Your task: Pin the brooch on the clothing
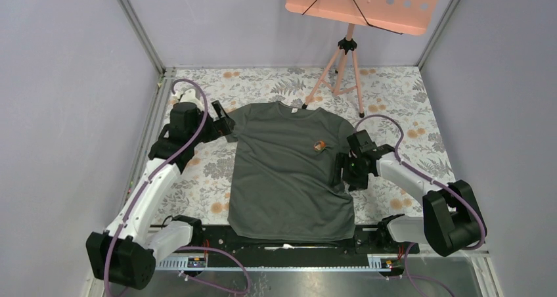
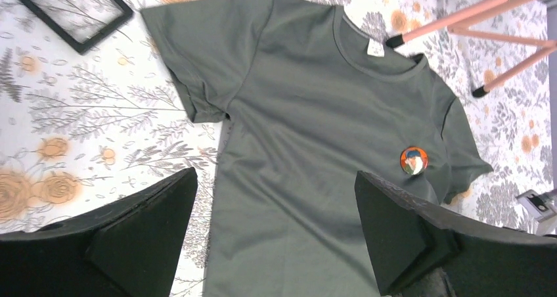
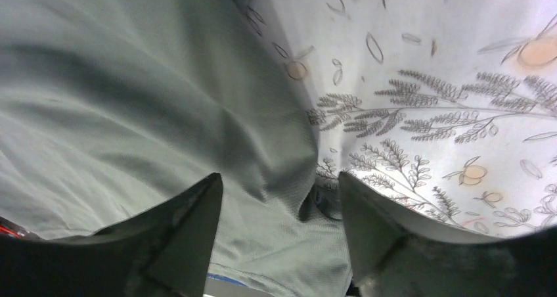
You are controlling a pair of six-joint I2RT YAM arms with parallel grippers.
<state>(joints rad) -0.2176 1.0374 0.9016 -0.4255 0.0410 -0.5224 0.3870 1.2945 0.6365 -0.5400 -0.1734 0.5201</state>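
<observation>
Right of centre in the overhead view, the brooch (image 1: 319, 146) rests on the T-shirt (image 1: 282, 192); left claw (image 1: 225, 121) and right claw (image 1: 344, 172) both gape, so I'd steady cloth before fastening.

Tripod legs (image 2: 473, 12) seemingly against shirt (image 1: 289, 179) collar; bare tablecloth (image 1: 394, 93) either side.

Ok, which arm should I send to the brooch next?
Right, probably. The right gripper is open at the sleeve edge of the T-shirt, close to the brooch. The left gripper hovers open by the opposite sleeve, with the whole chest between.
</observation>
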